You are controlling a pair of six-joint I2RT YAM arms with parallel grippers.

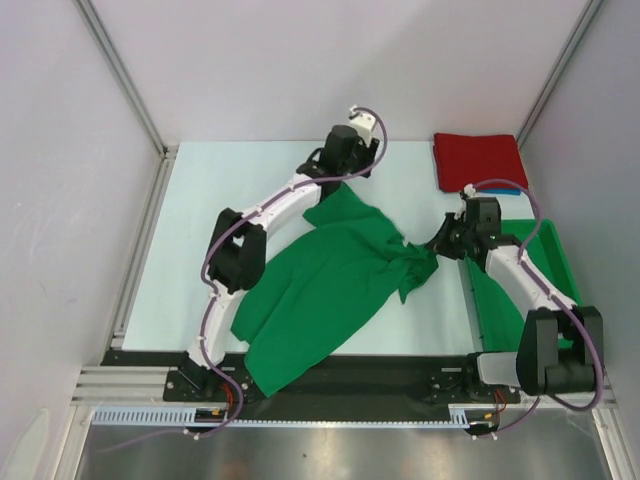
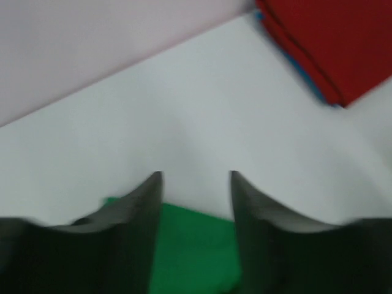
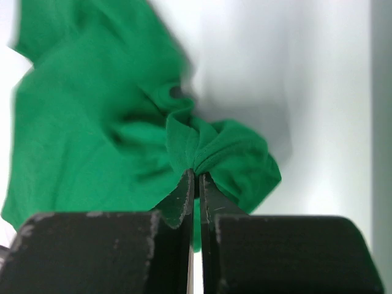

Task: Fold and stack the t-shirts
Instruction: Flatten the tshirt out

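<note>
The bright green t-shirt lies loosely spread and rumpled across the middle of the table. My right gripper is shut on a bunched fold at the shirt's right edge, and the right wrist view shows the fabric pinched at the fingertips. My left gripper is open over the shirt's far corner, with green cloth lying well below its spread fingers. The red t-shirt lies folded at the back right on top of the blue t-shirt, of which only an edge shows.
A rigid green plastic bin stands at the right, under my right arm. White walls with metal frame posts close in the table on the left, back and right. The black base rail runs along the near edge.
</note>
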